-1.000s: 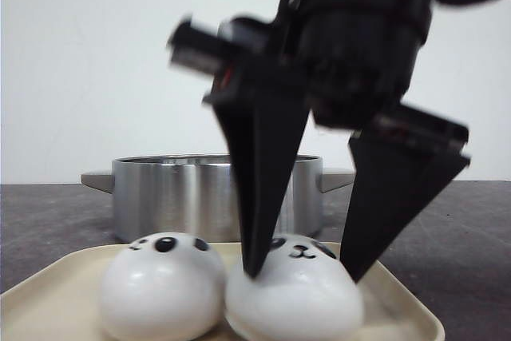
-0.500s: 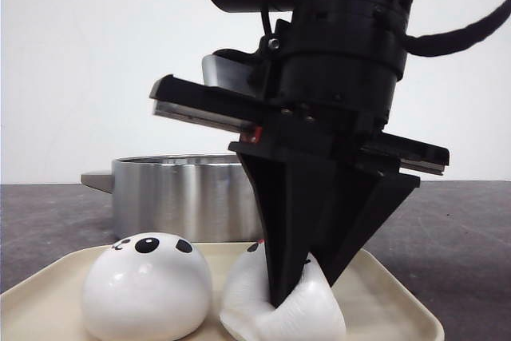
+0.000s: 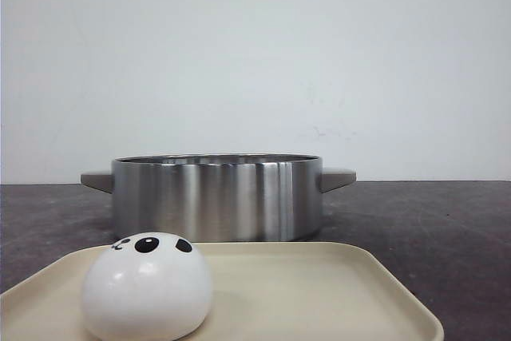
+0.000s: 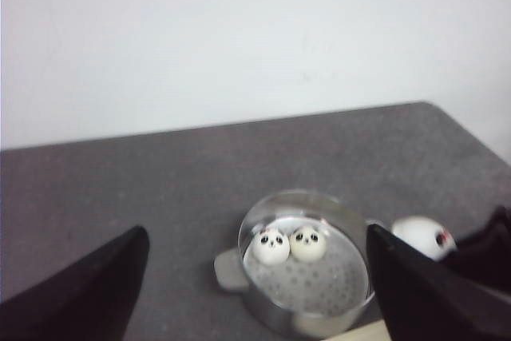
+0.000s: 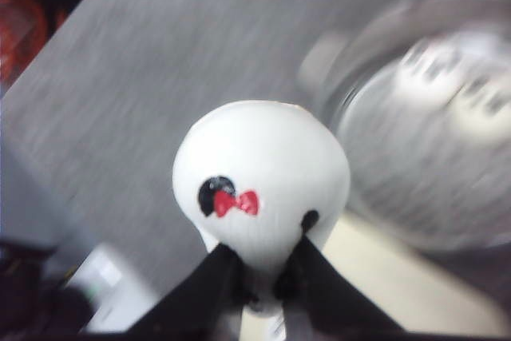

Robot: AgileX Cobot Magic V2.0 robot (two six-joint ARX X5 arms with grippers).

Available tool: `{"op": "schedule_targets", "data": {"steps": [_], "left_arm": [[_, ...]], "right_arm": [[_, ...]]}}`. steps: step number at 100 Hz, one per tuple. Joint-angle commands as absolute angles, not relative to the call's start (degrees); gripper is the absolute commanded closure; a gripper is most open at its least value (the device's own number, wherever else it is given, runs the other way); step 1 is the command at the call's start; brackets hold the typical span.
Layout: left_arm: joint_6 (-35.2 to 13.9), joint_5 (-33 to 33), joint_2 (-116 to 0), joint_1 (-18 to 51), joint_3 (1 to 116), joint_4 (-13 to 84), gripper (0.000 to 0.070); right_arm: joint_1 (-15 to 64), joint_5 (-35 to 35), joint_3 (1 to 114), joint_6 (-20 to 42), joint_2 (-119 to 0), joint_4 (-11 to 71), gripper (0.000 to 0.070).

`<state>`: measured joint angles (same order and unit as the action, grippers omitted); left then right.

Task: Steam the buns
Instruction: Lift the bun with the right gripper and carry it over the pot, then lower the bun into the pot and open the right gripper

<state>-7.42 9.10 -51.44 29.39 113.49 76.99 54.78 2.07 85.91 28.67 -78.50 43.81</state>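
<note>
One white panda bun (image 3: 147, 285) sits on the left of the cream tray (image 3: 399, 297). My right gripper (image 5: 263, 259) is shut on a second bun (image 5: 263, 173) with a red bow and holds it in the air over the tray's edge; this bun also shows in the left wrist view (image 4: 421, 235). Two more buns (image 4: 271, 245) (image 4: 308, 243) lie side by side inside the steel pot (image 4: 307, 315). My left gripper (image 4: 255, 237) is open and empty, high above the pot. Neither gripper shows in the front view.
The steel pot (image 3: 215, 197) with two side handles stands just behind the tray on a dark grey table (image 3: 447, 221). A white wall is behind. The right wrist view is blurred by motion.
My right gripper closed on the right-hand bun, squeezed it, and lifted it up out of the front view. The left bun stays on the tray.
</note>
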Motion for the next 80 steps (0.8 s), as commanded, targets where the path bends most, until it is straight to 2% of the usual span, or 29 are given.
{"op": "schedule_targets", "data": {"steps": [1, 19, 33, 55, 80], "left_arm": [[-6.66, 9.15, -52.12, 29.69, 114.63, 76.01, 0.0189], [-6.68, 8.97, -52.38, 29.69, 114.63, 75.42, 0.0188], [-6.70, 8.97, -52.38, 29.69, 114.63, 75.61, 0.0188], [-6.94, 8.99, -52.38, 29.69, 114.63, 77.06, 0.0189], [-6.98, 8.99, -52.38, 29.69, 114.63, 79.13, 0.0188]], "right_arm": [[52.58, 2.48, 87.88, 24.40, -81.84, 44.38, 0.0698], [43.64, -3.36, 89.14, 22.11, -90.11, 44.62, 0.0698], [39.53, -6.11, 89.17, 21.80, -96.86, 44.60, 0.0698], [37.52, -10.74, 89.17, 21.85, -105.56, 44.51, 0.0697], [37.69, -10.96, 89.17, 22.52, -111.26, 44.14, 0.0698]]}}
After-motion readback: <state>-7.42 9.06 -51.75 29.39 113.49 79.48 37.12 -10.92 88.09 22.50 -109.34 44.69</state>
